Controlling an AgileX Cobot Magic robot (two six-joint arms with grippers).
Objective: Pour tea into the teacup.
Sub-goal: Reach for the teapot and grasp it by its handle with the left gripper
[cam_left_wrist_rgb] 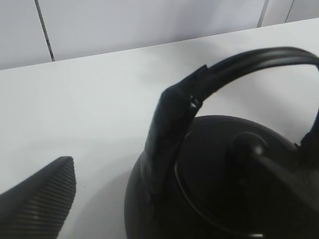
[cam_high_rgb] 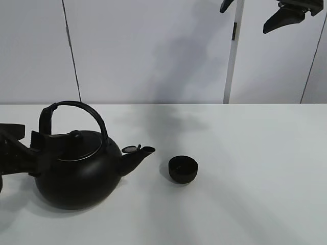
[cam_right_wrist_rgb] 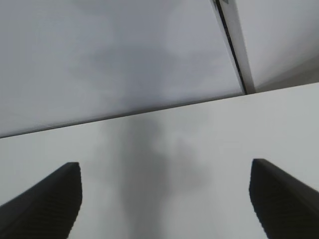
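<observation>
The left arm comes in low from the left edge of the exterior high frame, lying nearly level over the white table (cam_high_rgb: 255, 199), and its left gripper (cam_high_rgb: 28, 138) sits at the rear of the black kettle (cam_high_rgb: 76, 176), beside the foot of the arched handle (cam_high_rgb: 76, 108). In the left wrist view one ridged finger (cam_left_wrist_rgb: 42, 199) shows in the lower left corner with bare table between it and the kettle's body, so the jaws stand apart and do not clamp the handle; the other finger cannot be made out clearly at the right edge. The right arm is raised high in the upper right corner of the exterior frame, well above the table. The right gripper (cam_right_wrist_rgb: 164, 199) has its two dark fingers spread wide, with only table and wall between them. The teacup (cam_high_rgb: 183, 169) stands upright just below the frame's centre, near the kettle's spout (cam_high_rgb: 137, 154) to its right, not touching it.
</observation>
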